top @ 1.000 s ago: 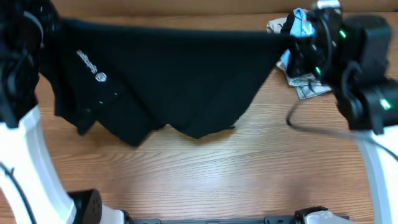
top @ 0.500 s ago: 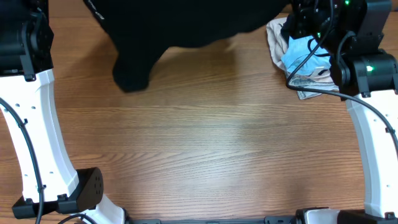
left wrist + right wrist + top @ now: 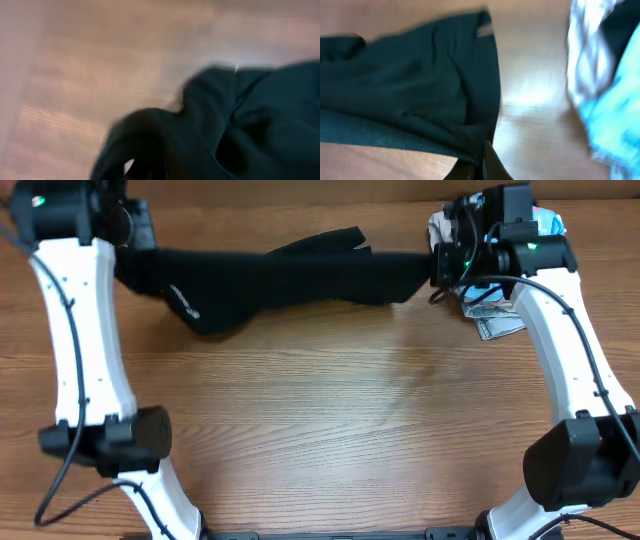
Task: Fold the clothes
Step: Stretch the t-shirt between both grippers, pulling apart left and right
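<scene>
black garment (image 3: pixel 300 272): limp, light, sags between holds; right tool (image 3: pixel 434 266) clamped on the edge at its tips; left tool (image 3: pixel 130 245) clamped on the other end; take hold at corners

You have a wooden tabletop (image 3: pixel 330 430) before you. At its far right you find a heap bunched together: a light blue shirt (image 3: pixel 549 222), a beige garment (image 3: pixel 438 226), and a grey-printed piece (image 3: pixel 497 327).

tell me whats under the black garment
Bare wooden table shows all around the black garment, which is stretched across its far side. Whatever lies directly beneath the cloth is covered.
</scene>
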Motion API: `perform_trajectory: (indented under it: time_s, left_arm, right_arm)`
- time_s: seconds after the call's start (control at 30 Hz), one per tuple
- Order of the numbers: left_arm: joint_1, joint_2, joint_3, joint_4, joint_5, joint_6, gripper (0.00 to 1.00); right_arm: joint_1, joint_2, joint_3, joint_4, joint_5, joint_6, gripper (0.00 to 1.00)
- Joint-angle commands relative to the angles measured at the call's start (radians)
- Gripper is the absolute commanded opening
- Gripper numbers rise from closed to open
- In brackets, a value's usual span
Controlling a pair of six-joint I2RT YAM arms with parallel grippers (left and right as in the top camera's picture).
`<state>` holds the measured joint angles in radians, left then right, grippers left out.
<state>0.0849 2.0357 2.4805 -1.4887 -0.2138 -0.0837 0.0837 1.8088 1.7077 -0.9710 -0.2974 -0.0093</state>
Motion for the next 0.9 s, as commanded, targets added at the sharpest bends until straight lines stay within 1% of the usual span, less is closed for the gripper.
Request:
perform_trajectory:
  time_s: [0.0, 0.13, 0.3, 0.4, 0.53, 0.67, 0.87]
  left_arm:
    - [0.008, 0.013, 0.008, -0.041, -0.008, -0.066, 0.04]
    - [0.007, 0.013, 0.008, -0.058, 0.045, -0.078, 0.04]
    - [0.008, 0.003, 0.012, -0.059, 0.061, -0.078, 0.04]
    - [0.008, -0.032, 0.031, -0.056, 0.061, -0.077, 0.04]
    - [0.008, -0.118, 0.078, -0.035, 0.055, -0.071, 0.04]
    - [0.008, -0.239, 0.118, -0.006, 0.053, -0.065, 0.04]
    - [0.007, -0.419, 0.122, 0.031, 0.050, -0.065, 0.04]
  right_arm:
    - [-0.021, -0.030, 0.012, -0.035, 0.003, 0.066, 0.04]
    - [-0.019, -0.030, 0.004, -0.069, -0.050, 0.070, 0.04]
    - [-0.017, -0.037, 0.002, -0.082, -0.071, 0.079, 0.04]
    - [-0.018, -0.074, 0.002, -0.083, -0.071, 0.081, 0.04]
    - [-0.025, -0.188, 0.003, -0.090, -0.071, 0.082, 0.04]
    - [-0.029, -0.358, 0.003, -0.115, -0.050, 0.090, 0.04]
    - [-0.029, -0.594, 0.003, -0.183, 0.018, 0.092, 0.04]
